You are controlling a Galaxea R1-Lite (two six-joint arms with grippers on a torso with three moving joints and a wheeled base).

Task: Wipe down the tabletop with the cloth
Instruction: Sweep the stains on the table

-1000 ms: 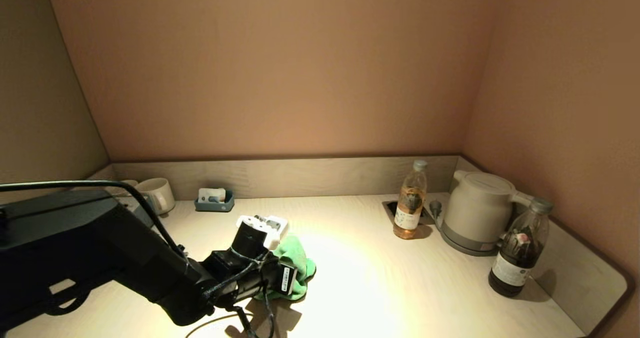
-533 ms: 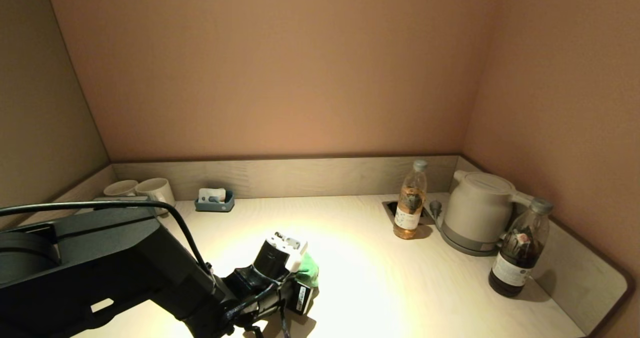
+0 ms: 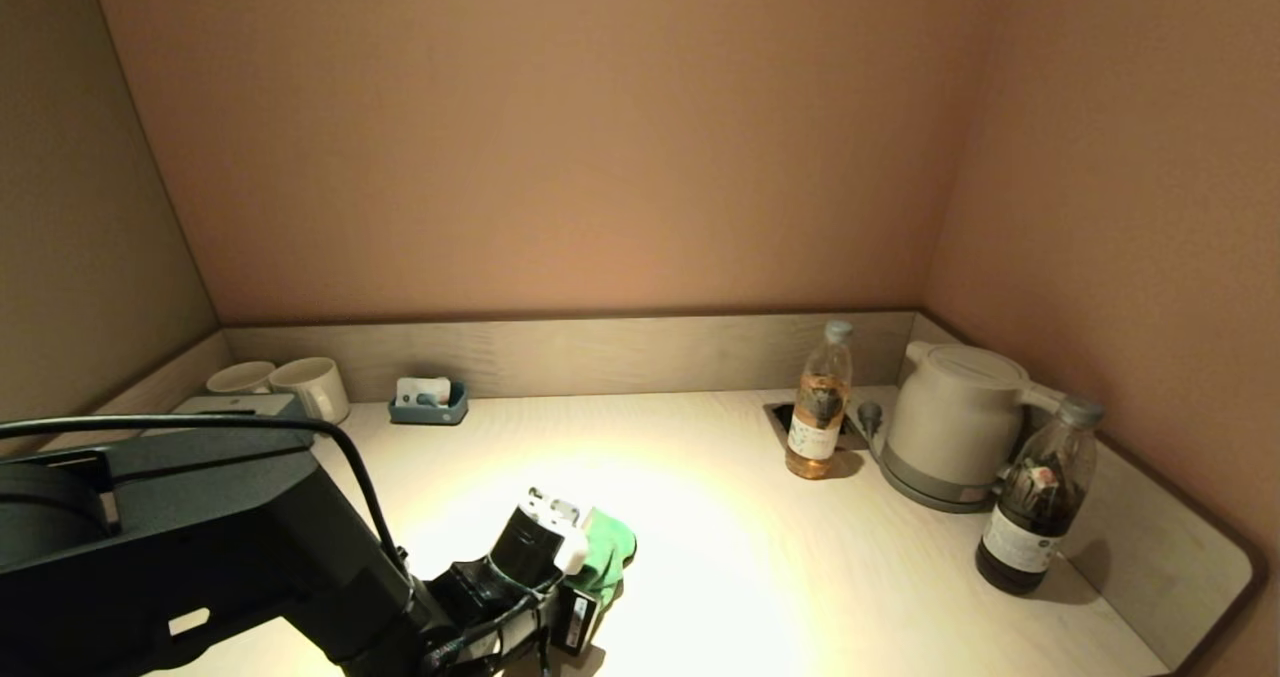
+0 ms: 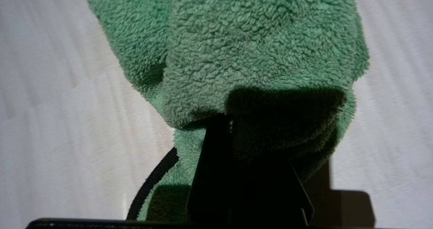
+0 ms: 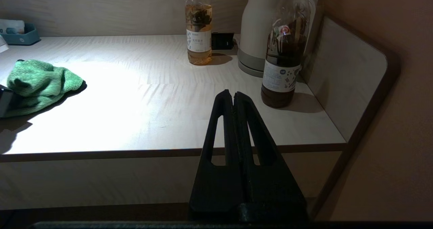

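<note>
The cloth (image 3: 606, 549) lay bunched on the tabletop (image 3: 760, 557), near the front edge and left of centre, in the pool of light. It was a crumpled heap with no clear long axis; in the head view its free end bulged to the right and far side, away from the arm. The left gripper (image 4: 250, 120) sat low on the table at the heap's near left side, its fingers pinched into the folds, with green pile draped over the tips. Compared with a second earlier, the cloth had been dragged nearer and slightly right, and looked more gathered; since half a second ago the gripper had drawn back a little toward the near edge. The right gripper (image 5: 234, 98) hung off the table's near edge, well apart from the cloth, its fingers pressed together. At the far right stood a pale bottle (image 3: 819, 407), a kettle (image 3: 955, 425) and a dark bottle (image 3: 1040, 502); at the far left, two cups (image 3: 290, 387) and a small blue tray (image 3: 430, 405), all unmoved.
</note>
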